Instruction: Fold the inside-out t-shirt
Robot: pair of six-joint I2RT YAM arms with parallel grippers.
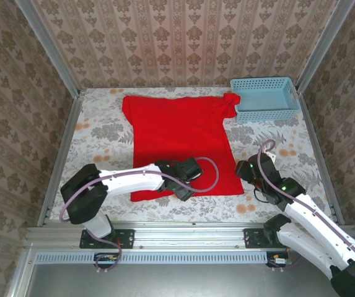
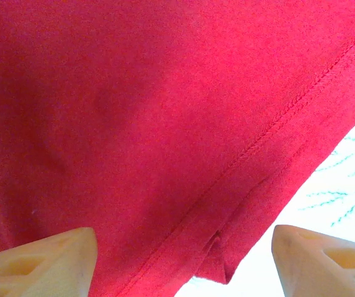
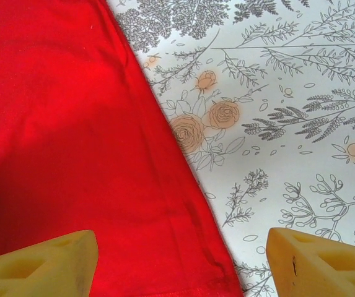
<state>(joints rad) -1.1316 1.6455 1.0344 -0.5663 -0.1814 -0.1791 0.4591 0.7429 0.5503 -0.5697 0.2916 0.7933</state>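
Your left pincer (image 2: 183,241) stands wide, its two pale fingers (image 2: 47,263) well apart and gripping nothing. Red cloth lies between and beyond them, and the stitched hem (image 2: 258,142) crosses on a slant to a small folded corner just ahead of the gap. Your right pincer (image 3: 182,241) is just as wide and just as empty. It straddles the cloth's right side edge, with one finger over red and the other over the flowered table (image 1: 103,133).

The t-shirt (image 1: 177,130) lies spread flat in the middle of the table. Its long axis runs from the near edge to the far edge, leaning a little to the right as it comes near. The hem is toward you and the sleeves are at the far side. One sleeve reaches the light-blue basket (image 1: 267,115) in the far right corner (whether it rests on the rim or only against it, you cannot tell from above).

Both pincers sit at the near end, so a fold would most likely carry the hem away from you, toward the far edge. The right arm is nearer the hem's right corner. The left pincer hangs over about the middle of the hem, well apart from the left corner, so I judge it must shift left before gripping.
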